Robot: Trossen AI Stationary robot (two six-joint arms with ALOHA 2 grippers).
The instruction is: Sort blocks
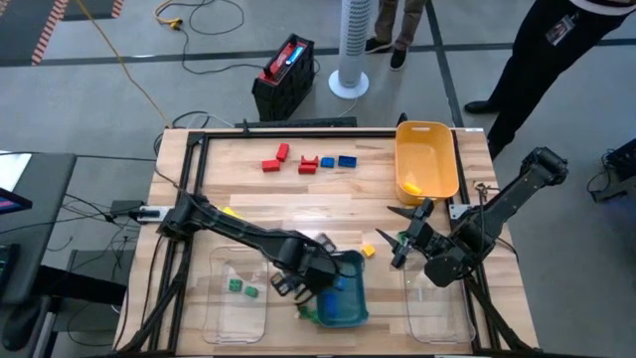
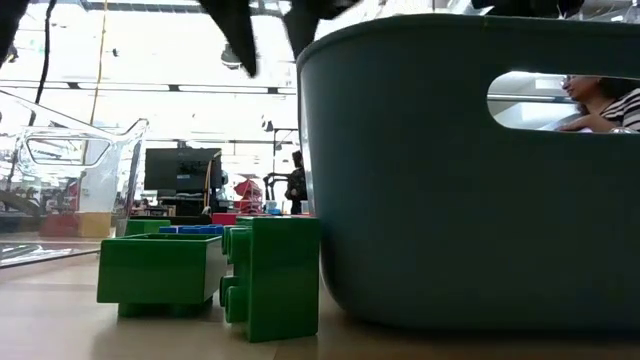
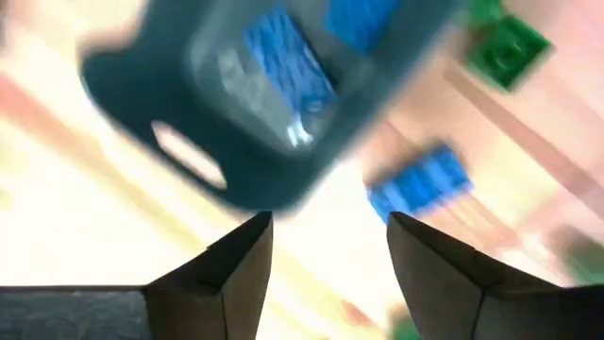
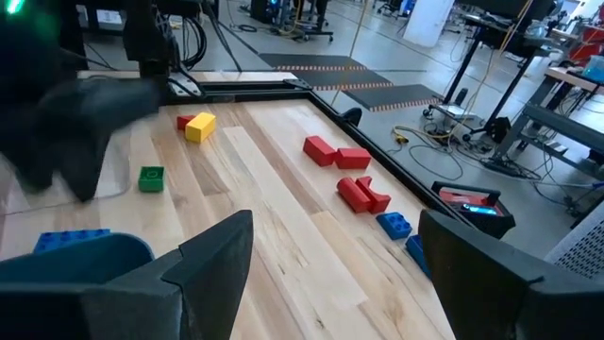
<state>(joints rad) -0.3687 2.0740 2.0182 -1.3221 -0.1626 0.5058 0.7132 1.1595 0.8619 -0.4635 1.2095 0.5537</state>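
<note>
A: What's in the bins?
B: Blue blocks (image 3: 283, 61) in the teal bin (image 1: 347, 298); green blocks (image 1: 242, 289) in the clear one (image 1: 237, 298).
A: End effectors?
B: Left end effector (image 1: 296, 285) is open, empty, just beside the teal bin; right end effector (image 1: 404, 237) is open near a yellow block (image 1: 368, 252).

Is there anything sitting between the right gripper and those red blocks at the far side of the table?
Nothing visible blocks the way. The right gripper hangs open near the yellow bin, and bare wood lies between it and the red blocks. The yellow bin stands off to the side of that line, and the yellow block lies nearer the teal bin.
</note>
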